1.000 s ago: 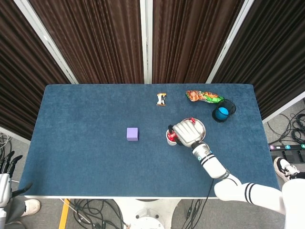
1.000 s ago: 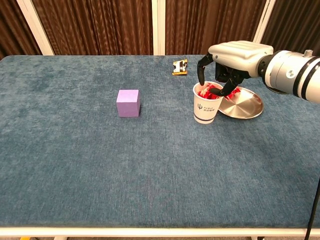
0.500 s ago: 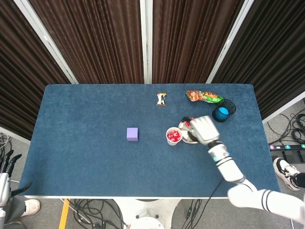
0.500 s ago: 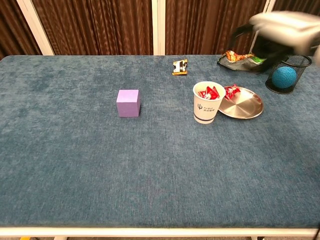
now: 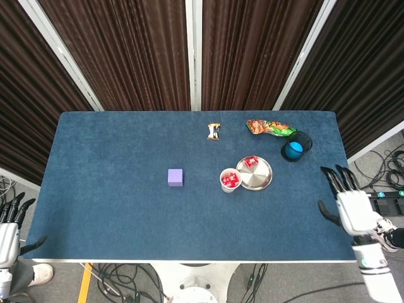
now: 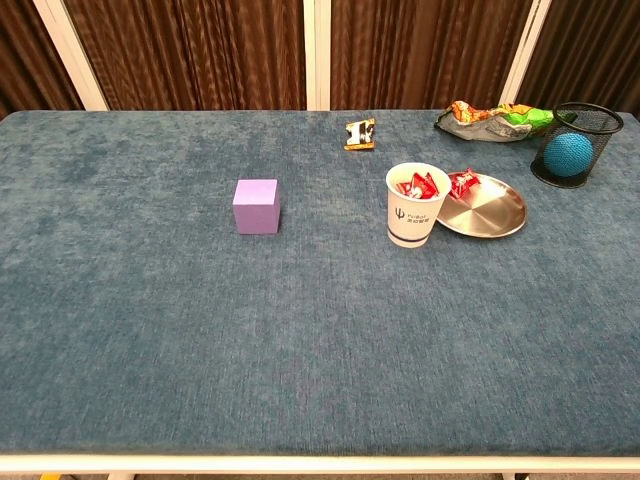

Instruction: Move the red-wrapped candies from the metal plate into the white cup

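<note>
White cup stands upright on the blue table, touching or just beside the left edge of the metal plate. Red candies in cup show above its rim; head view shows the same red fill. One red candy lies on the plate's far-left rim area, close to the cup. Rest of the plate is bare metal.

Right hand is off the table at the right edge, seen only in head view. Fingers spread and straight, pointing away, holding nothing: released. Well apart from plate and cup.

Left hand sits at the lower-left corner of head view, off the table's left edge. Dark fingertips spread upward, nothing in it, released. Partly cut off by the frame.

Purple cube sits left of the cup, well apart. Small wrapped snack lies behind the cup toward the far edge. Crumpled chip bag lies at the far right, just beside a black mesh holder with a blue ball inside. Holder stands behind and right of the plate, apart from it. Dark curtains hang behind the table.
</note>
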Controlling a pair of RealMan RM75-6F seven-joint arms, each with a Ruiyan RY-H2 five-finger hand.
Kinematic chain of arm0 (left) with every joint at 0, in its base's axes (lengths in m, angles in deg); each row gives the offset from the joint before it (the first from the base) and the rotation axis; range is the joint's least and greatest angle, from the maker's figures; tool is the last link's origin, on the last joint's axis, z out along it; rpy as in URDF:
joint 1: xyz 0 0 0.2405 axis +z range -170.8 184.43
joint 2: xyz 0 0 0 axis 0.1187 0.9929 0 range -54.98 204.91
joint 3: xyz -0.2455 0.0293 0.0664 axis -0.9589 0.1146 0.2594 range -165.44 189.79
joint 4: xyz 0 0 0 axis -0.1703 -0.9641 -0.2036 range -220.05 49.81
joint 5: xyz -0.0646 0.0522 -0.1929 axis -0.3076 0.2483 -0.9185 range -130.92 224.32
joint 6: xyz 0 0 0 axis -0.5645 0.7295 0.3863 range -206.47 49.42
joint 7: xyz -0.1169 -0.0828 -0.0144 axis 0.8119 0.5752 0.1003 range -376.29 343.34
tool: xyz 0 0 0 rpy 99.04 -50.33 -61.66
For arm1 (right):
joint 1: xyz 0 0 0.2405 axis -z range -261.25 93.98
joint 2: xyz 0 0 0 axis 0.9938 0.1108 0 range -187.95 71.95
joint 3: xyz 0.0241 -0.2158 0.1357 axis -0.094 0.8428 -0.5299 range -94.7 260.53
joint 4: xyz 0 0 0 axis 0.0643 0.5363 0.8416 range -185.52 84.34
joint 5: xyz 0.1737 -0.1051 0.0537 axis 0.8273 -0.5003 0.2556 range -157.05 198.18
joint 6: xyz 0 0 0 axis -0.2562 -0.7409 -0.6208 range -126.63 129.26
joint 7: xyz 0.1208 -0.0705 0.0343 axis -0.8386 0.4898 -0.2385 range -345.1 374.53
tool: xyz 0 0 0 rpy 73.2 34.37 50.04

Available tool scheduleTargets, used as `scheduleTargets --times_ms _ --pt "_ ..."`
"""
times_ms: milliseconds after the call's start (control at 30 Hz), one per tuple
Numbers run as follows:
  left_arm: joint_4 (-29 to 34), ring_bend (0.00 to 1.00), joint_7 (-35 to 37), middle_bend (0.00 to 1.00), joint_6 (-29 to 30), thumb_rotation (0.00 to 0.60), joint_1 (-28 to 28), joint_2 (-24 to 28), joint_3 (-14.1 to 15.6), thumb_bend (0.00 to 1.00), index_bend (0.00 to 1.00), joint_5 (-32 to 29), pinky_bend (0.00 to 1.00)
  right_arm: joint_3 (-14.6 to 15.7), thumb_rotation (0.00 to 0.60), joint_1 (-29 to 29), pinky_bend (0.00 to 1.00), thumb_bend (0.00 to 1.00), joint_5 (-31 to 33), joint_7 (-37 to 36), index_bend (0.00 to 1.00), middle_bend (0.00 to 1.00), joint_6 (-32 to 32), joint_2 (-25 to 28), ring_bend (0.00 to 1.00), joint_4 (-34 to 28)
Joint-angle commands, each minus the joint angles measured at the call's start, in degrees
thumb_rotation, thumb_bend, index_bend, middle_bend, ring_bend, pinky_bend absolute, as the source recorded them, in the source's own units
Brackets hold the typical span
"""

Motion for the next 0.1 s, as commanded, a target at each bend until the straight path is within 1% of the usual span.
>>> scheduleTargets --times_ms 33,100 --pt "0.7 0.12 -0.7 0.15 0.0 0.600 -0.2 0.3 0.0 0.02 0.21 0.1 0.13 1.1 0.600 2.5 0.04 0.33 -1.9 -1.7 0.04 0.10 -2.3 0.7 0.00 0.3" --pt "1.1 0.12 -1.0 0.15 -0.1 0.600 -0.3 0.5 0.1 0.02 0.21 0.2 0.13 1.1 0.600 3.2 0.04 0.33 -2.6 -2.1 0.04 0.11 -2.8 0.6 0.00 0.6"
